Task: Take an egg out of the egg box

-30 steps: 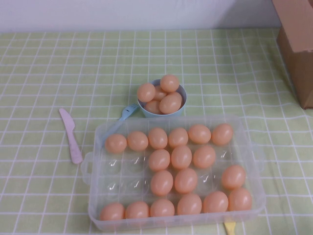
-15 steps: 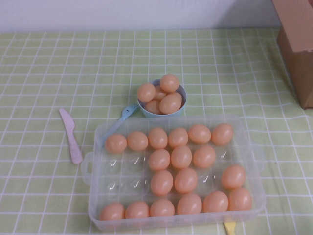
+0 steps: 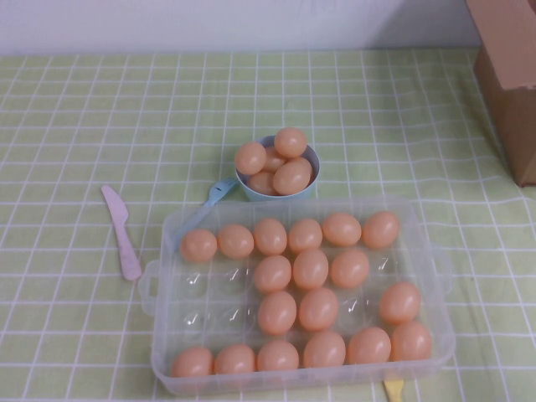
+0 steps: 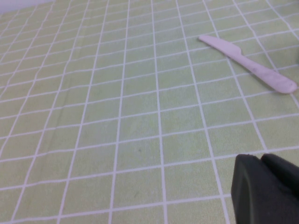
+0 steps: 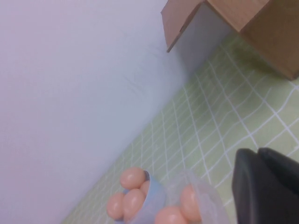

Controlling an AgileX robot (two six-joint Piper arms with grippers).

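The clear plastic egg box [image 3: 159, 335] lies at the near middle of the table in the high view. It holds several peach-orange eggs, such as the egg [image 3: 311, 268] near its centre, and some cups on its left side are empty. Neither gripper shows in the high view. My left gripper [image 4: 261, 161] is shut and empty above bare tablecloth, left of the box. My right gripper [image 5: 258, 154] is shut and empty, near a corner of the egg box [image 5: 205, 189] with an egg [image 5: 190, 201] in it.
A light-blue bowl [image 3: 248, 189] heaped with eggs stands just behind the box, with a blue spoon handle [image 3: 219, 191] beside it. A pink plastic knife [image 3: 122, 232] lies left of the box. A brown cardboard box [image 3: 509, 75] stands at the far right. A yellow utensil tip [image 3: 393, 389] shows at the near edge.
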